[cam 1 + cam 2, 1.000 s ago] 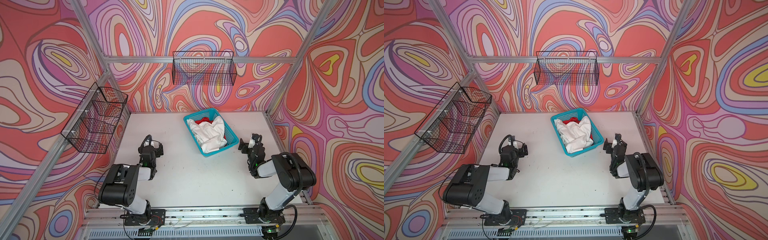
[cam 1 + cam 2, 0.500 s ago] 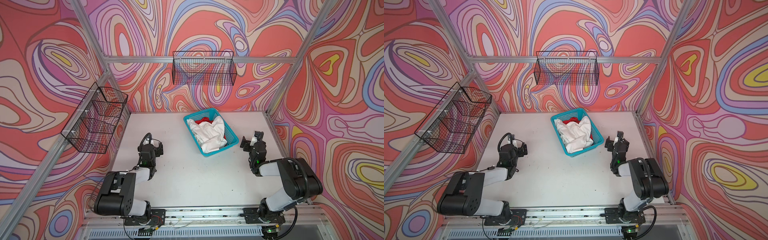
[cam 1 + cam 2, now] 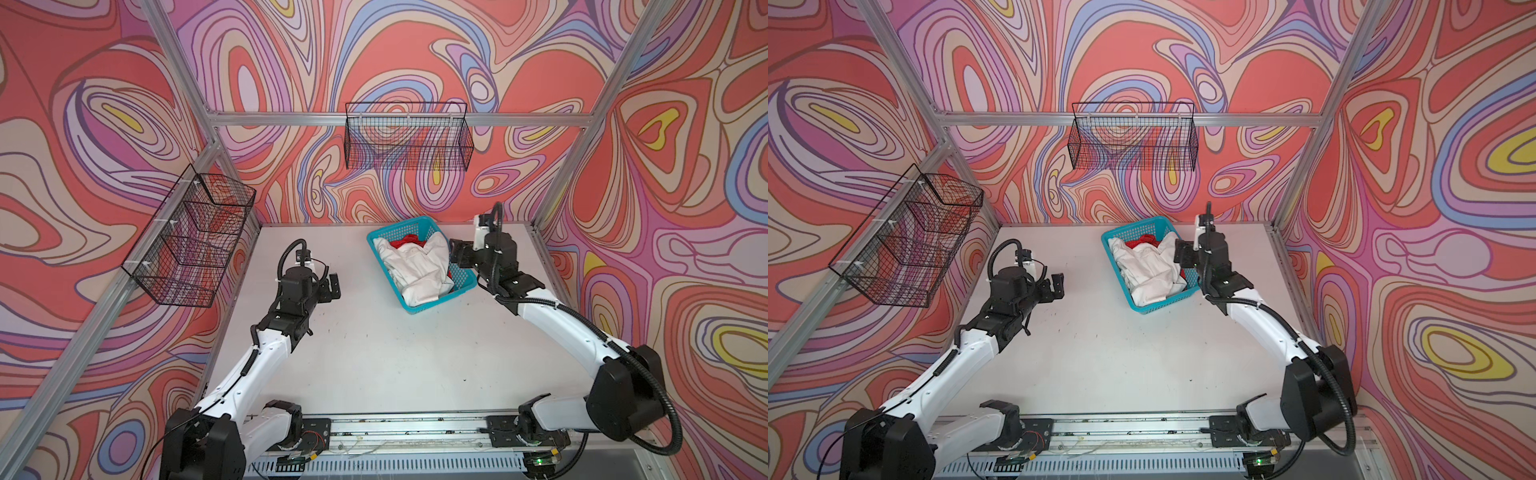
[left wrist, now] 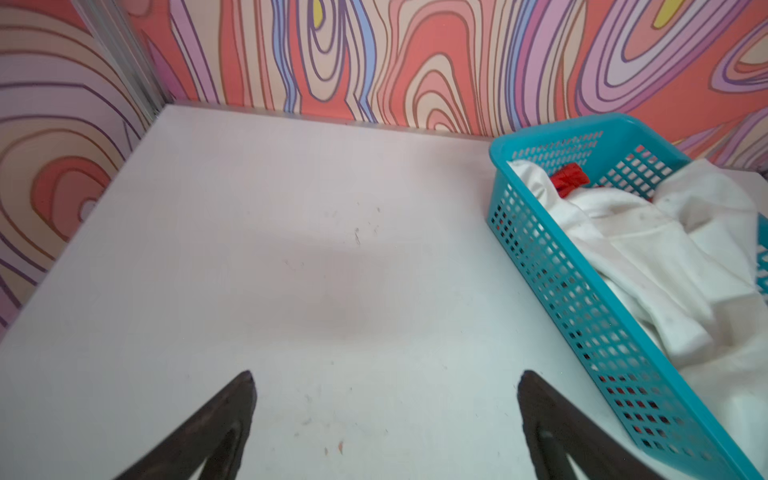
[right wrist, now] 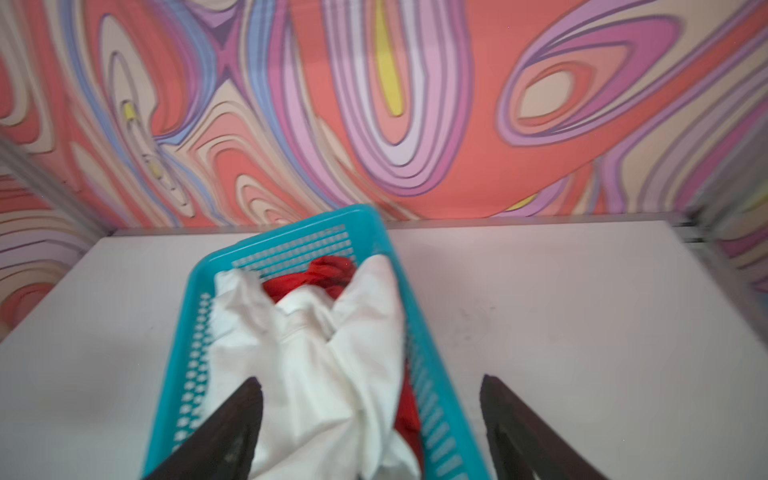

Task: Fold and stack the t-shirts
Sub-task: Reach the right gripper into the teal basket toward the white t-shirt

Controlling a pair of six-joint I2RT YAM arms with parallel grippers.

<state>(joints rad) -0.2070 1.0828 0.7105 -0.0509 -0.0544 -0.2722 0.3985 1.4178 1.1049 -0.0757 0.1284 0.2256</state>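
Observation:
A crumpled white t-shirt [image 3: 415, 266] [image 3: 1150, 270] fills a teal basket [image 3: 440, 301] [image 3: 1158, 305] at the back of the table. A red t-shirt [image 3: 409, 240] [image 5: 320, 276] lies under it, showing at the far end and along one side. My right gripper [image 3: 457, 253] [image 5: 372, 380] is open and hovers at the basket's right rim, one finger over the white t-shirt [image 5: 324, 353] and the other outside the basket. Nothing is between its fingers. My left gripper [image 3: 332, 286] [image 4: 384, 376] is open and empty above bare table, left of the basket [image 4: 552, 266].
The white table [image 3: 374, 353] is boxed in by patterned walls and metal posts. A black wire basket [image 3: 407, 141] hangs on the back wall. A tiered wire rack [image 3: 191, 241] hangs on the left wall, near my left arm.
Both arms have stretched out from their folded pose near the front. The right gripper has travelled back and inward to the basket's right rim; the left gripper has advanced over the table.

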